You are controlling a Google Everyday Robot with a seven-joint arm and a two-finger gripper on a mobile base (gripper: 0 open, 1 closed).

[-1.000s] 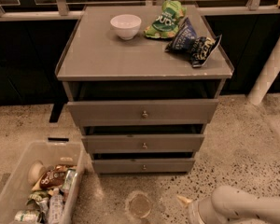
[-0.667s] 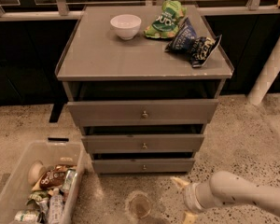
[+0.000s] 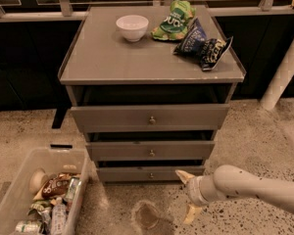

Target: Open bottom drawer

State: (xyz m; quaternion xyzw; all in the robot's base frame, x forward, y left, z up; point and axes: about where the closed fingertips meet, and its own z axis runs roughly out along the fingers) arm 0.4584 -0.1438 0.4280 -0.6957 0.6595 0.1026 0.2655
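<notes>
Narrow grey flat-fronted bottom drawer (image 3: pixel 122 174) looks shut at the grey cabinet (image 3: pixel 112 62) base, long axis 9-to-3, its small round metal knob (image 3: pixel 151 175) near, at 10 o'clock from the white-armed two-finger gripper (image 3: pixel 187 195), fingers spread wide.

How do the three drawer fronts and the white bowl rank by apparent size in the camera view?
1. top drawer front
2. middle drawer front
3. bottom drawer front
4. white bowl
The open gripper hangs just right of the bottom drawer.
</notes>
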